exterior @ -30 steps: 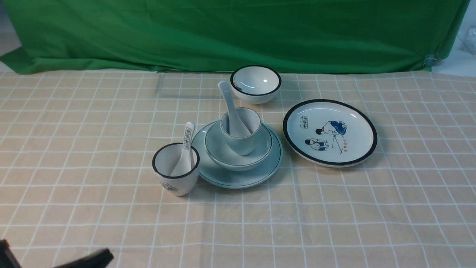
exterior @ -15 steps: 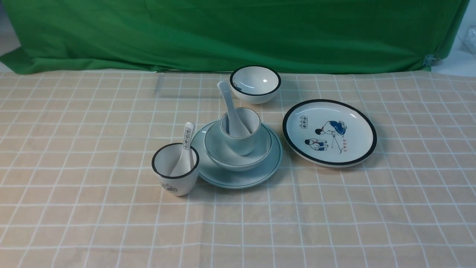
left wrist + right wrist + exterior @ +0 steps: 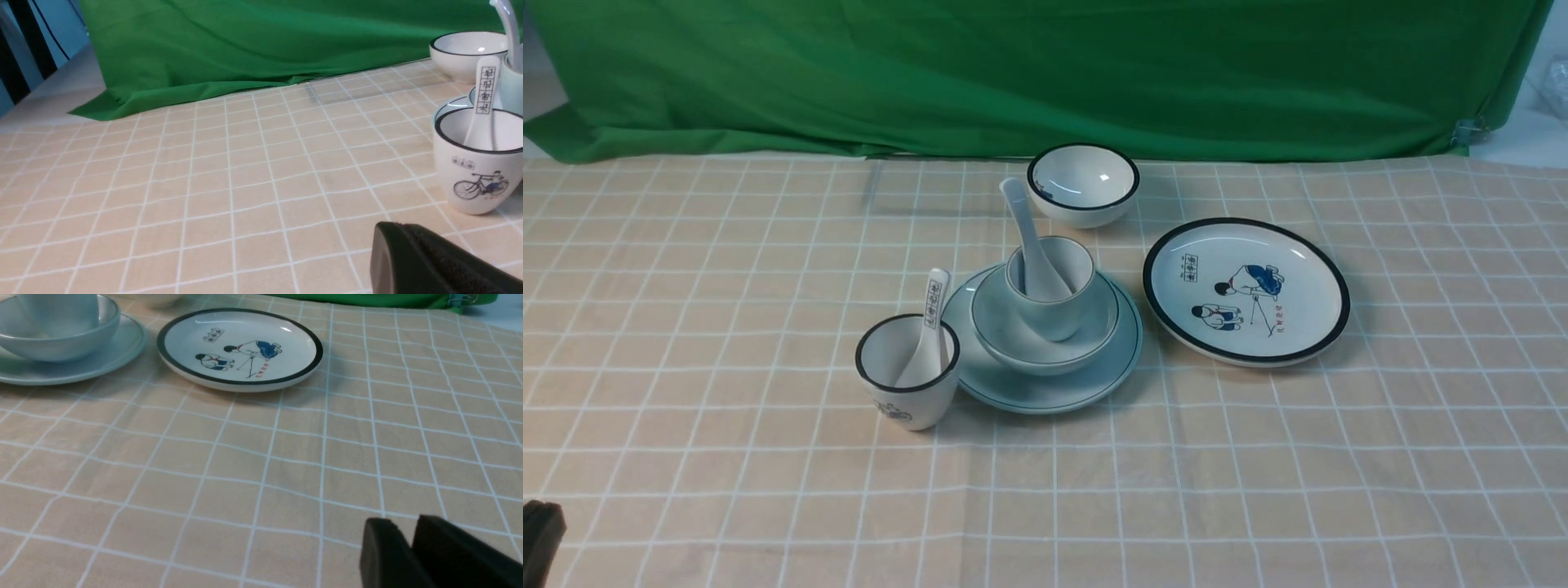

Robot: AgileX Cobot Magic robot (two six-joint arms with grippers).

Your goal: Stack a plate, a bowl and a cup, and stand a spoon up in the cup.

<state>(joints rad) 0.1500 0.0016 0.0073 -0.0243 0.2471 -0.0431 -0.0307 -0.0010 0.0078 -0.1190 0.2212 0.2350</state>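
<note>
"Plate (image 3: 1086,394), bowl (image 3: 988,327) and cup (image 3: 1054,317) are stacked on the table (image 3: 1217,490), spoon (image 3: 1031,237) leaning in the cup. Front view shows it all, right wrist cuts off the spoon. Fingers?"

"Left fingers (image 3: 396,241) are shut, empty. Right fingers (image 3: 386,539) are slightly apart, holding nothing; only the right wrist view shows those. Left wrist also catches the bicycle print on the black-rimmed cup (image 3: 476,183), which front shows only small, lol."

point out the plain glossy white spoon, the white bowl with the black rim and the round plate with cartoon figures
plain glossy white spoon (image 3: 1027,224): front view, on the handle
white black-rimmed bowl (image 3: 1085,177): front view, inside wall
round white cartoon plate (image 3: 241,328): right wrist view, upper face
</note>
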